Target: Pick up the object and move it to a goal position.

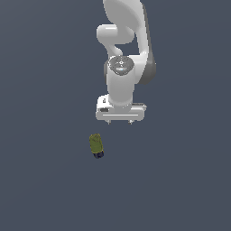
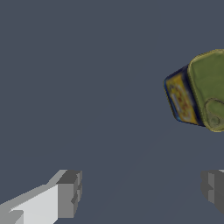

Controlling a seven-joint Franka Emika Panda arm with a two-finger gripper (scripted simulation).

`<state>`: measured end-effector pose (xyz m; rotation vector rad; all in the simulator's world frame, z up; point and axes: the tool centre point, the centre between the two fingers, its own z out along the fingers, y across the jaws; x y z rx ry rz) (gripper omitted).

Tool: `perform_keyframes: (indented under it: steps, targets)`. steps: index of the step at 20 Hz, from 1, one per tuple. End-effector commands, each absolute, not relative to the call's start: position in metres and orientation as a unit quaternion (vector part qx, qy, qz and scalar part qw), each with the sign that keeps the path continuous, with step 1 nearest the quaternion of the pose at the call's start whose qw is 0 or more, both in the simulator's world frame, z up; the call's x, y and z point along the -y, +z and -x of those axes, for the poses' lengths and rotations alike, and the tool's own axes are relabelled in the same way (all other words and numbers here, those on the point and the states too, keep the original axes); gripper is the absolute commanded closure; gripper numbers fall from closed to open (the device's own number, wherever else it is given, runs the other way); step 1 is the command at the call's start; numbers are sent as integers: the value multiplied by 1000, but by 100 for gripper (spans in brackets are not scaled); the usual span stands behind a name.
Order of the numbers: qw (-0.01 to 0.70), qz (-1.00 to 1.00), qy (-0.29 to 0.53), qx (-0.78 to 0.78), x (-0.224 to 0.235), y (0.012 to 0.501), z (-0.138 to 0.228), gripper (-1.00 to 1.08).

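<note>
While the white two-fingered claw (image 1: 120, 122) hangs wide open and empty, the small box-shaped can with the olive-green lid and dark navy sides stands upright on the grey counter (image 1: 45, 180), off to one side of the claw, clear of both fingers (image 2: 68, 192) — likely an approach before lining up.

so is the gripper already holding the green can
No, the gripper hangs open and empty, while the green can stands apart from it on the floor, toward the exterior view's left.
</note>
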<state>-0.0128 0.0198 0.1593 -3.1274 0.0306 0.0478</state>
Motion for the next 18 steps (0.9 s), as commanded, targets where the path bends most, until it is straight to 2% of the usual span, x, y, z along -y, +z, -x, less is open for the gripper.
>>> perform_keyframes:
  steps: [1,10,18]
  targets:
    - [7,1000,15,-10,-20,159,13,-92]
    - [13,1000,23,-15,-36,168,21,-92]
    - [12,1000,21,-5,-28,165,14,-92]
